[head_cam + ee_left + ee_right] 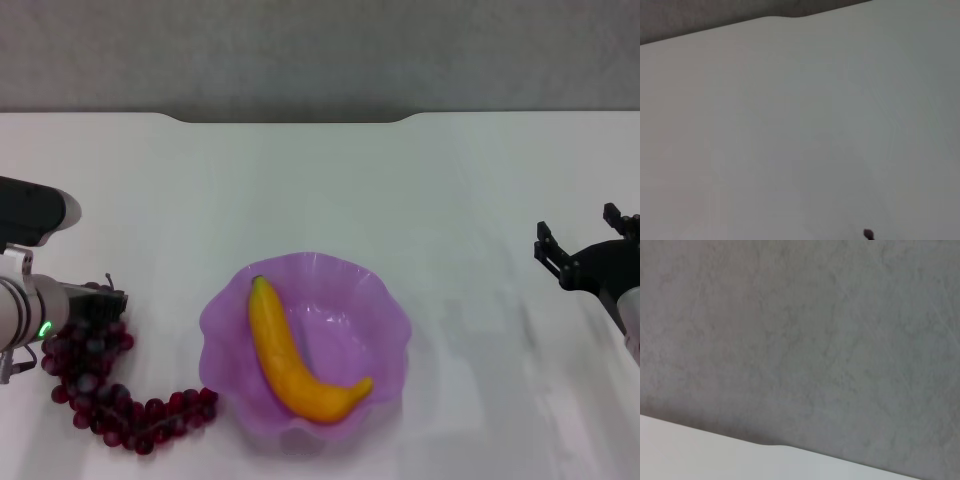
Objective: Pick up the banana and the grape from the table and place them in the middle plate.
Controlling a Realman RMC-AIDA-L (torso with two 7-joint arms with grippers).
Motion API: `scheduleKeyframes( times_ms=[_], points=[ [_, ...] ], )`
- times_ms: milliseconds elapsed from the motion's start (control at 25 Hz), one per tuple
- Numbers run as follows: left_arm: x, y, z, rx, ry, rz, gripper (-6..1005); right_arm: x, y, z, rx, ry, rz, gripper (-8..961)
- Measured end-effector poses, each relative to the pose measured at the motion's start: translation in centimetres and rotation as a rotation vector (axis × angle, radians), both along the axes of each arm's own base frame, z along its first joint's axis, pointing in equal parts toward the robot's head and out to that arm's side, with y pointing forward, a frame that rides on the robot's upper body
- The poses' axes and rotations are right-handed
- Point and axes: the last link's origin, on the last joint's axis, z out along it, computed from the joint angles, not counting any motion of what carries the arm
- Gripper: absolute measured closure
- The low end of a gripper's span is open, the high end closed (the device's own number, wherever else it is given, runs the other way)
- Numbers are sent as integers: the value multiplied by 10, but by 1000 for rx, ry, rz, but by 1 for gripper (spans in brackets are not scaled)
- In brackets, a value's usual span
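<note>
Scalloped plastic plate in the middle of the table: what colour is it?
Translucent purple, seen best in the head view: the wavy-rimmed purple plastic plate holding the curved yellow banana.

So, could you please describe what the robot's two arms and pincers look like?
The left arm has a black upper segment, a silver-white wrist with a small green light and a thin cable. The right pincer is black and blocky with two prongs, on a pale grey wrist.

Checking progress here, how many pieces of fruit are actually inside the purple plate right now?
1. The banana lies inside the purple plate. The grape bunch is on the table left of the plate, at the left pincer. Nothing appears hidden.
</note>
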Motion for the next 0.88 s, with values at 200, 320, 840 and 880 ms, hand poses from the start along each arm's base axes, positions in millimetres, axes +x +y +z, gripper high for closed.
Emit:
scheduleKeyframes(
  times_ms=[200, 320, 840, 880],
  points=[
    [0, 0, 0, 1, -2, 1, 620, 1, 0, 0, 1, -1, -2, 73],
    [1, 0, -1, 1, -3, -1, 624, 1, 0, 0, 0, -1, -1, 73],
    [5, 0, 1, 21, -23, -16, 656, 2, -1, 0, -1, -4, -3, 73],
    [6, 0, 2, 23, -24, -18, 661, 2, -1, 0, -1, -4, -3, 73]
  ],
)
